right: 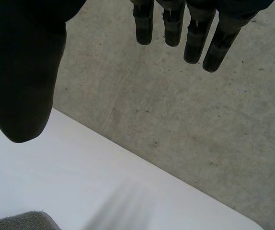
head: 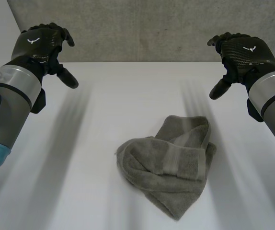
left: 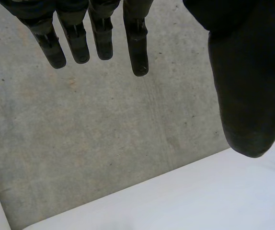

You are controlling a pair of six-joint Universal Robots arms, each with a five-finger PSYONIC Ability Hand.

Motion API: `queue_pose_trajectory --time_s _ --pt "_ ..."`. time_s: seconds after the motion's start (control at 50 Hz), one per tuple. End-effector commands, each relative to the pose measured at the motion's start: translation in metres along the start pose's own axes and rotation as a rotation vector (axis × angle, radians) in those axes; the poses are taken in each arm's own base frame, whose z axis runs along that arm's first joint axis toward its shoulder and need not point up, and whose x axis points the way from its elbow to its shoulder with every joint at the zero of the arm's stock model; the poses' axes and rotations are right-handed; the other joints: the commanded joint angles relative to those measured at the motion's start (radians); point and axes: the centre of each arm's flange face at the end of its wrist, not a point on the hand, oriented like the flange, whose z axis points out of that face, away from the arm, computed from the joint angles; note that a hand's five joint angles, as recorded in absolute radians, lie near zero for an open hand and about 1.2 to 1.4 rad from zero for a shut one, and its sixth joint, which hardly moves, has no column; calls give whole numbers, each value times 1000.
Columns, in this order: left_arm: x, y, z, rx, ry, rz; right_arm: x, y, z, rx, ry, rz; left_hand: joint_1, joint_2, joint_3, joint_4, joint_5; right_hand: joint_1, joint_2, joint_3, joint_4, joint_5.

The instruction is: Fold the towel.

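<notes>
A grey-green towel (head: 171,163) lies crumpled in a loose heap on the white table (head: 80,158), a little right of the middle and near the front. A corner of the towel (right: 22,221) shows under my right palm's thumb side. My left hand (head: 41,43) hovers high at the far left, fingers (left: 99,38) straight and spread, holding nothing. My right hand (head: 240,50) hovers high at the far right, fingers (right: 195,38) straight, thumb apart, empty. Both hands are well clear of the towel.
A grey concrete wall (head: 142,28) stands behind the table's far edge. Bare white tabletop lies to the left of the towel and behind it.
</notes>
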Motion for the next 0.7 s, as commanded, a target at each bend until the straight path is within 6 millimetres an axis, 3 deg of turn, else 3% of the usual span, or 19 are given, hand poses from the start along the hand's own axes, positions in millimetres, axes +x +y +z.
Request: queue_pose_trajectory --time_s 0.02,0.04,0.14,0.16,0.3,0.32,0.42,0.56,0.64,0.7 --pt "9 22 8 -53 96 2 -4 3 -6 -10 -36 0 -306 -68 -45 -56 -41 -53 -76 -33 -53 -62" --pt "9 22 8 -53 96 2 -7 6 -8 -26 -57 2 -306 -68 -45 -56 -41 -53 -76 -33 -53 -62" --pt "22 65 19 -165 254 -8 -20 25 -20 -139 -182 18 -304 -65 -45 -56 -38 -53 -76 -33 -53 -62" --pt "22 65 19 -165 254 -8 -20 25 -20 -140 -182 18 -304 -65 -45 -56 -38 -53 -76 -33 -53 -62" --pt "35 121 21 -309 400 -9 -32 72 -43 -340 -281 48 -301 -62 -45 -56 -35 -53 -76 -33 -53 -62" --pt "35 121 21 -309 401 -9 -32 72 -43 -340 -281 48 -301 -62 -45 -56 -35 -53 -76 -33 -53 -62" --pt "48 143 13 -361 519 20 -42 109 -52 -450 -310 57 -298 -59 -45 -56 -32 -53 -76 -33 -53 -62" --pt "66 169 -9 -501 639 12 -49 132 -50 -490 -322 52 -289 -51 -45 -56 -24 -53 -76 -33 -53 -62" --pt "68 174 -16 -547 655 30 -50 141 -46 -504 -321 49 -271 -33 -45 -56 -6 209 186 -33 -53 200" --pt "68 176 -21 -578 667 55 -50 142 -44 -501 -321 47 -265 -27 -45 -56 0 275 251 -33 -53 266"
